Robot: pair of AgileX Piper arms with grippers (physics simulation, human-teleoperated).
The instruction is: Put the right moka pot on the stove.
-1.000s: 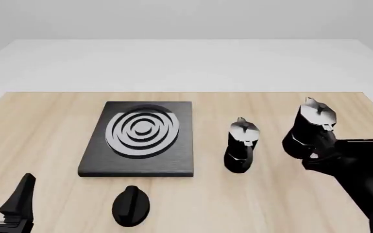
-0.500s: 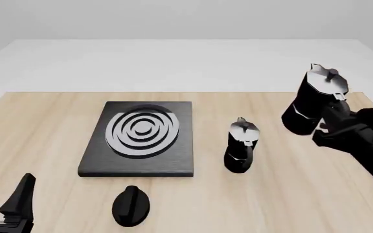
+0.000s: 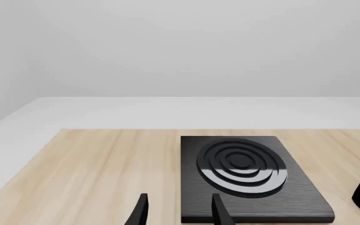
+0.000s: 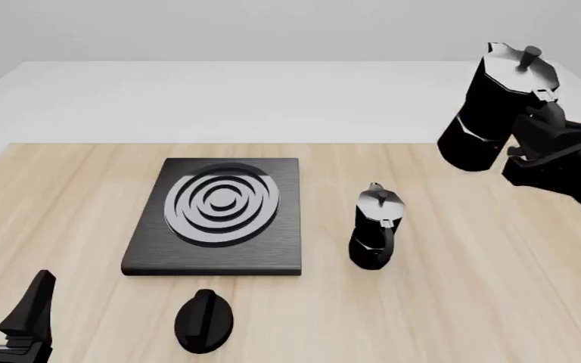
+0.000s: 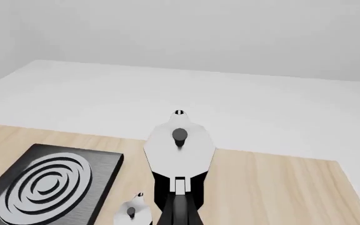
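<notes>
Right moka pot [image 4: 492,113] hangs in the air, clear of the table [image 4: 452,302], clamped by its black side handle in the right gripper [image 4: 535,132]; pot tilts a bit, silvery lid w/ knob uppermost; in right wrist view the lid [image 5: 178,145] sits dead ahead of the fingers, handle running back toward the camera. Below and to the gripper's left stands the twin pot [image 4: 375,227] on the table, upright, well apart from the held one. Farther to the gripper's left lies the stove [image 4: 220,215], flat, burner rings bare; a small black oval knob [image 4: 203,321] sits near its front edge. Left gripper [image 4: 3,314] rests low at the table's near left corner, fingers [image 3: 141,213] spread apart, holding nothing; stove just ahead of it.
</notes>
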